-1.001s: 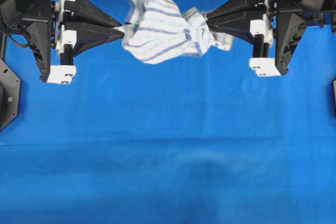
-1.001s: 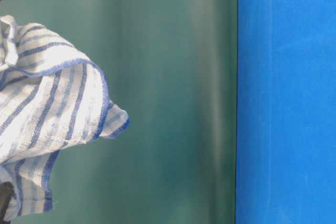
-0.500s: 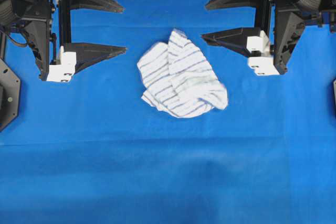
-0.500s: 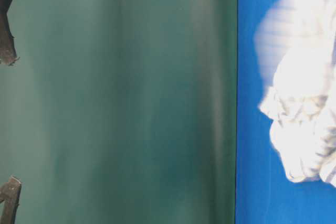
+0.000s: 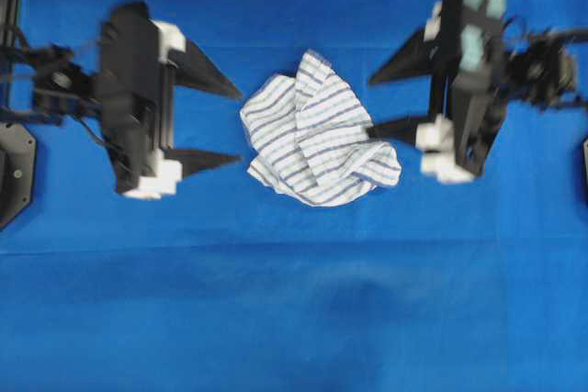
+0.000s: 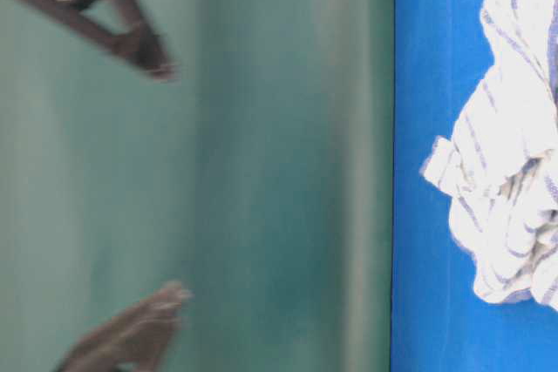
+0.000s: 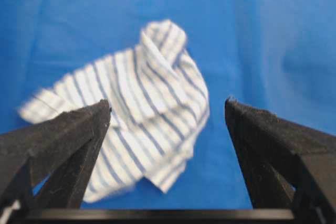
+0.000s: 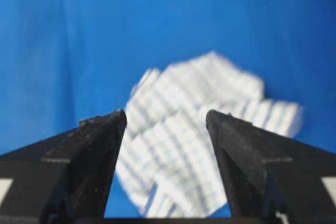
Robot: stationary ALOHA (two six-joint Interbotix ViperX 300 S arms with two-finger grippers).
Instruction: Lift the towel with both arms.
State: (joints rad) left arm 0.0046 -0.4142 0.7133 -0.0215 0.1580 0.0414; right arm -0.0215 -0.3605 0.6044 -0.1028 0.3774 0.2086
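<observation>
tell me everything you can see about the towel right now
The towel is a small white cloth with thin blue and grey stripes, of soft thin fabric. It lies crumpled in a loose heap of folds on the blue tablecloth, one corner poking toward the top of the overhead view. Nothing grips it: the left hand and right hand flank it, both open, apart from it.

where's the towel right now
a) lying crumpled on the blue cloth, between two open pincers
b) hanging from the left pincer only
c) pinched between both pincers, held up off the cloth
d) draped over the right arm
a: the towel lies bunched on the blue tablecloth, with the left pincer and the right pincer on either side of it, both with jaws spread and nothing between them.
</observation>
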